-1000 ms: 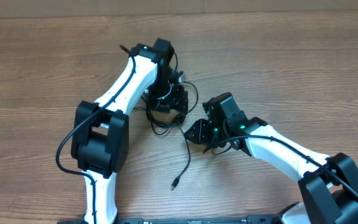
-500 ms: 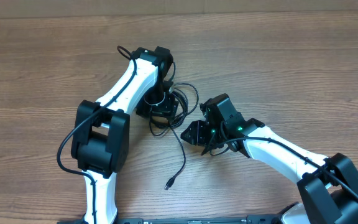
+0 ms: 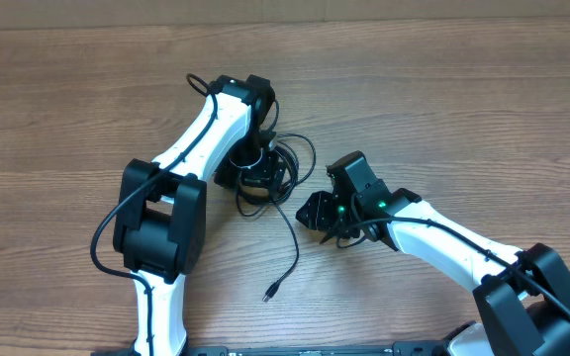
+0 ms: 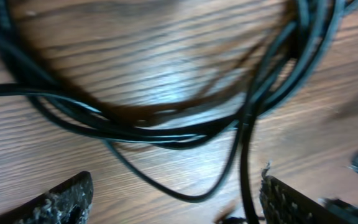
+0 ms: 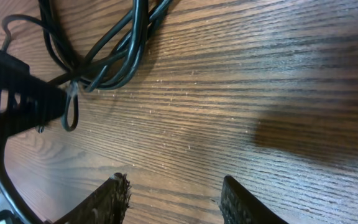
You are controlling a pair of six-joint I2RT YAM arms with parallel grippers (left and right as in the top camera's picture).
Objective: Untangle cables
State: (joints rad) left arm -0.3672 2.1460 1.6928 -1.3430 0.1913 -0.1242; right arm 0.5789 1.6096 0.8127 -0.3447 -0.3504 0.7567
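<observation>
Your L gripper (image 4: 176, 198) has let go. Its jaws spread wide over the last sec and now clamp nothing. The cables (image 4: 166, 134) lie slack on the table (image 3: 443, 99), just ahead of its fingers (image 4: 61, 200). From overhead the clump sits left of centre, under the L wrist and still looped on itself. One tail (image 3: 293, 237) runs down toward you and ends in a plug (image 3: 270, 293). That plug has slid a bit left vs a sec ago, so the tail came partly free before the drop.

R gripper (image 5: 176, 198) is also released. Its jaws are apart with only bare wood between them, and it sits just right of the clump, not touching. It has eased wider too.

Meaning, imo: neither arm holds anything, so this is a reset between pulls. Only the one tail is out and the main knot isn't undone. You'll need a fresh grasp on a loop, w/ R pinning or pulling opposite.
</observation>
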